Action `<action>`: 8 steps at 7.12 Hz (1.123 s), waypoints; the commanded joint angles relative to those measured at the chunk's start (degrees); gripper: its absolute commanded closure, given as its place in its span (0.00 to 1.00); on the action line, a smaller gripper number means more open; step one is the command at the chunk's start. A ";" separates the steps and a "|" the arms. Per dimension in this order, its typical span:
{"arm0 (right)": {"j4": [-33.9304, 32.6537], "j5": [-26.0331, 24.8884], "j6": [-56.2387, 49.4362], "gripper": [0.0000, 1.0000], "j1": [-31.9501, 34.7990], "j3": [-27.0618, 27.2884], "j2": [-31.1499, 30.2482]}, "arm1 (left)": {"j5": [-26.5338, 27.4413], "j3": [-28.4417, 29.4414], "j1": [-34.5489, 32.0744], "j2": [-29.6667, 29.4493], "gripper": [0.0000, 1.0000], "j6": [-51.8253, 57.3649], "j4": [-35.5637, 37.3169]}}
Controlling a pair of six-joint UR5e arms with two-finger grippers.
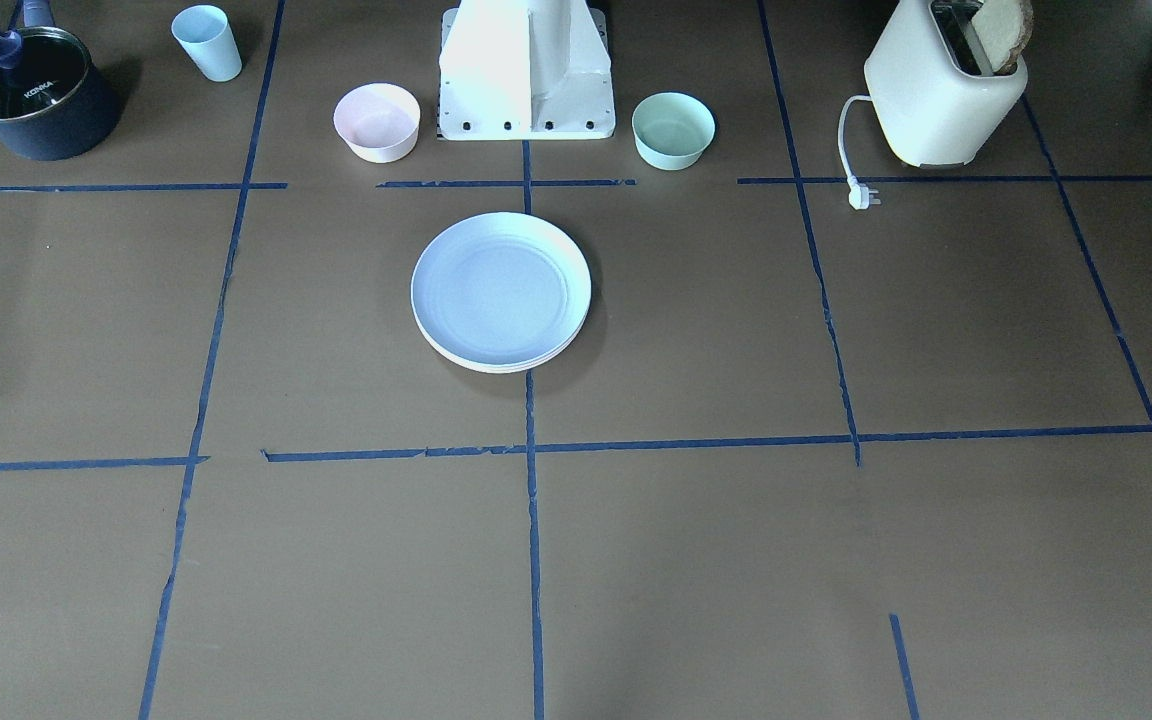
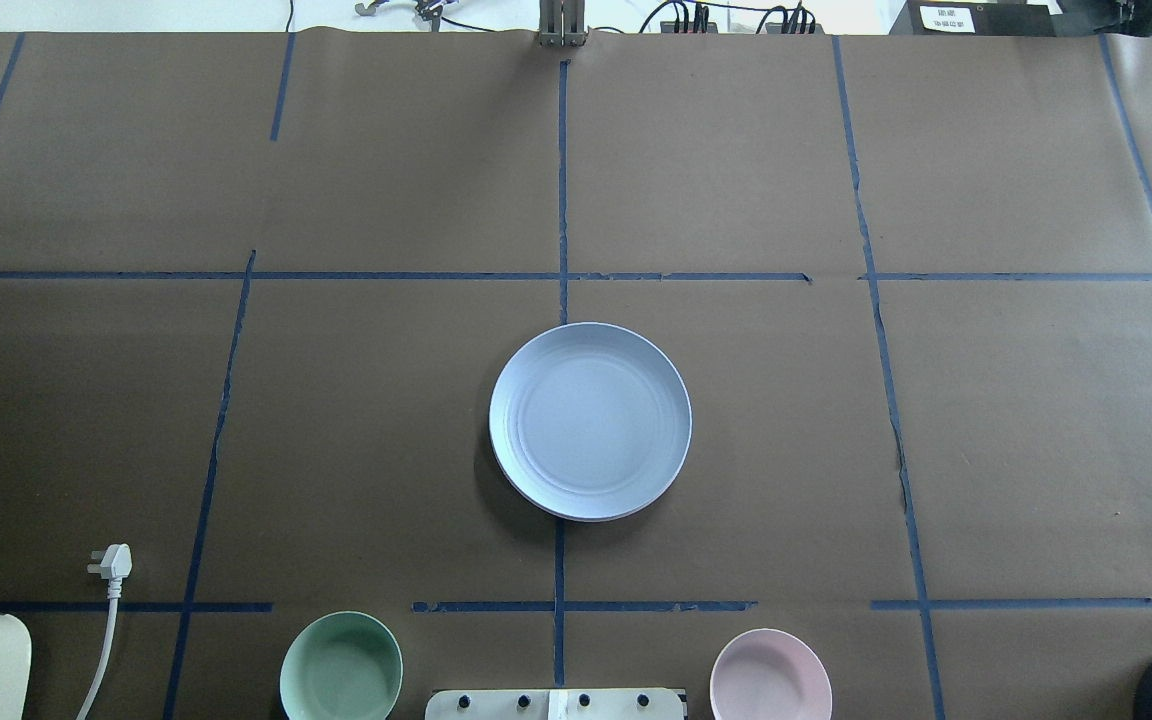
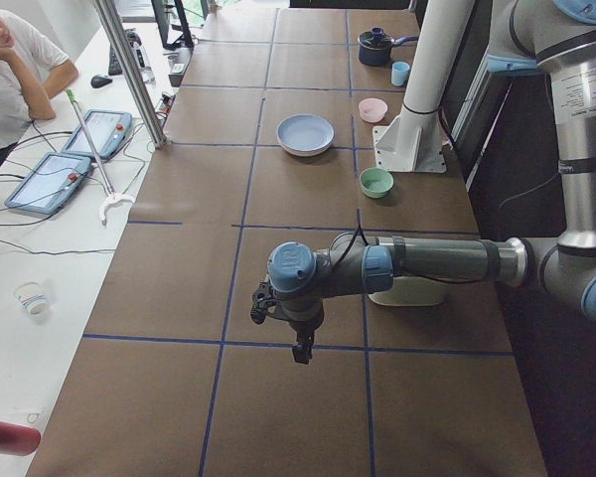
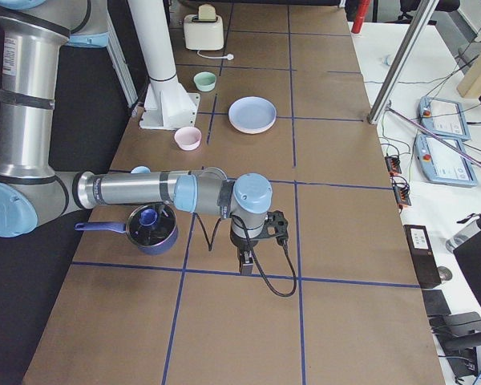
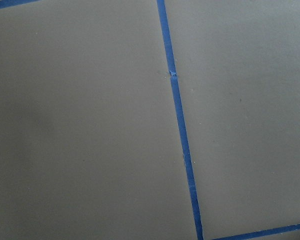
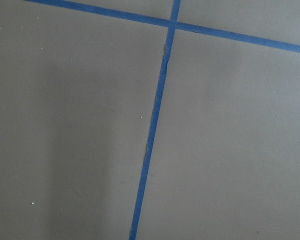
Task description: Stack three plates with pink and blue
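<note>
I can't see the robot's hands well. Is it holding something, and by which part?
Nothing is held. The left hand and the right hand hang above the table, far from the stack of plates.

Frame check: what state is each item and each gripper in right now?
blue plate: top of stack, on lower plates.
pink bowl: upright, empty.
green bowl: upright, empty.
cup: upright.
pot: covered.
toaster: bread in slot.
plug: unplugged, lying loose.
left gripper: away from plates; opening unclear.
right gripper: likewise.
</note>
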 commanded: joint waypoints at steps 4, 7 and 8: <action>1.30 0.09 0.03 0.00 -0.03 -0.08 -0.01 | 0.00 0.06 -0.03 -0.12 0.00 0.00 -0.06; 1.30 0.09 0.03 0.00 -0.03 -0.08 -0.01 | 0.00 0.06 -0.03 -0.04 0.00 0.00 -0.06; 1.30 0.09 0.03 0.00 -0.03 -0.08 -0.01 | -0.09 0.23 -0.03 -0.04 0.00 0.09 -0.06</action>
